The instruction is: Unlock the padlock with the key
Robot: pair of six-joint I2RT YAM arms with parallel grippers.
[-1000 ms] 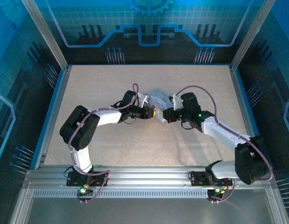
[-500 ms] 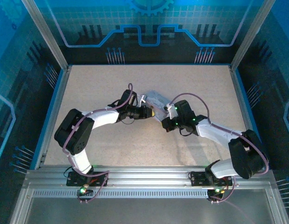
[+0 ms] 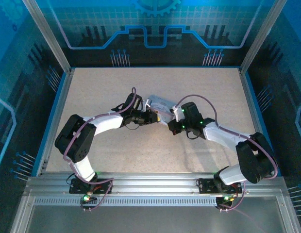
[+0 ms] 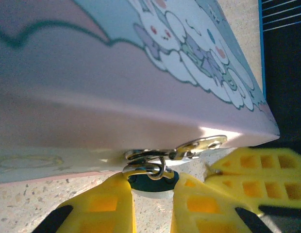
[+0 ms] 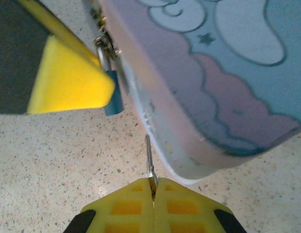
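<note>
key [image 5: 149, 158] at tin box [image 5: 204, 102] rim — padlock [image 5: 113, 99] in L claw [image 4: 153, 196]

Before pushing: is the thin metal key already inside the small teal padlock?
No, the thin key pinched in the right gripper stands clear of the teal padlock.

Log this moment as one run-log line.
left pincer: clamps padlock | right pincer: pinches key | key: not yet inserted | padlock: hangs from tin box

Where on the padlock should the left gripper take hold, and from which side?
Pinch the padlock by its blocky body, a finger on each side, coming at the hasp side of the tin box: the body sticks out free there, while the thin shackle is threaded through the hasp.
</note>
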